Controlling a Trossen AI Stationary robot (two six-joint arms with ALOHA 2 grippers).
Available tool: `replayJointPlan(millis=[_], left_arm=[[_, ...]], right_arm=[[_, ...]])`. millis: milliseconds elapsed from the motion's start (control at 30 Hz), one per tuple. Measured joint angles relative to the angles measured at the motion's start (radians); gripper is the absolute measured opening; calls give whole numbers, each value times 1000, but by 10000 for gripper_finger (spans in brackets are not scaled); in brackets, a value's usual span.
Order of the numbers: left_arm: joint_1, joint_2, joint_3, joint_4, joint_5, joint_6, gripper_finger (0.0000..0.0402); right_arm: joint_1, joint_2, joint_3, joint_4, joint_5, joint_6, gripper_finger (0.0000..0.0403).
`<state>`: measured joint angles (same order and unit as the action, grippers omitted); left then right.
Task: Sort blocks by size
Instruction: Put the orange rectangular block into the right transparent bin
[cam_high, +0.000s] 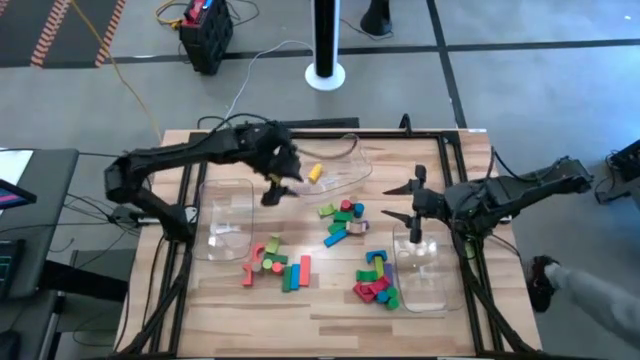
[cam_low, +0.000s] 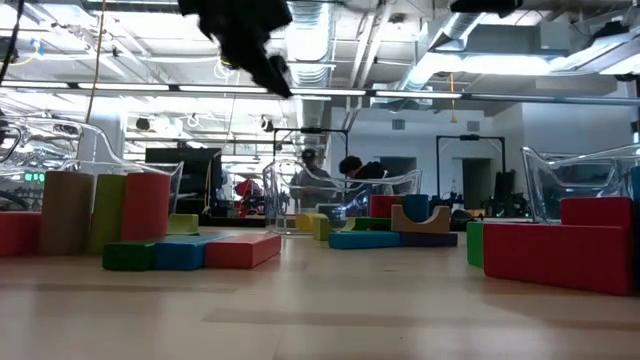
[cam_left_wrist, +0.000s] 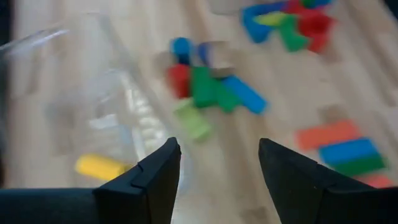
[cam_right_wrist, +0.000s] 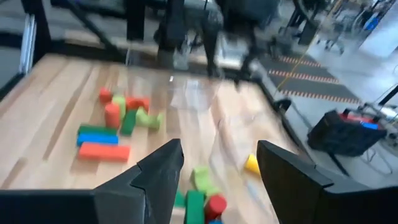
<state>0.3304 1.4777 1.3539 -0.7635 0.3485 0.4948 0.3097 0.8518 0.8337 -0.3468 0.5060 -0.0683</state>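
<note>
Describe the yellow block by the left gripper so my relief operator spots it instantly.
Start at the clear bin lying at the table's far edge, middle. The yellow block sits inside it, just beside the open left gripper. It is the only block in any bin, apart from the colourful piles on the wood.

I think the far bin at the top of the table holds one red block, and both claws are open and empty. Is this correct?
Not quite: the block in the far bin is yellow, not red, as the high view shows. The rest holds: the left claw and the right claw are both open and empty.
</note>
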Motion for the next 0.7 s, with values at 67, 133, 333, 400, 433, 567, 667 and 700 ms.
replayJointPlan(millis=[67,133,333,400,433,567,667,700], left_arm=[[-59,-23,-15,-1,13,-12,208],[-123,-26,-34,-11,24,-32,208],[-274,-20,-149,-20,-17,-120,208],[-315,-19,-194,1,-51,-167,208],[-336,-18,-214,20,-64,-192,208],[-430,-19,-266,80,-124,-265,208],[-501,-19,-305,140,-177,-296,208],[-521,-19,-313,150,-192,-306,208]], right_arm=[[11,0,0,-42,0,29,244],[20,0,0,-72,0,57,244],[72,1,0,-128,-2,145,244],[93,1,0,-130,-4,151,244],[102,1,0,-130,-4,151,244],[125,1,0,-124,-4,153,244],[129,4,0,-123,-4,167,244],[128,6,0,-123,-5,169,244]])
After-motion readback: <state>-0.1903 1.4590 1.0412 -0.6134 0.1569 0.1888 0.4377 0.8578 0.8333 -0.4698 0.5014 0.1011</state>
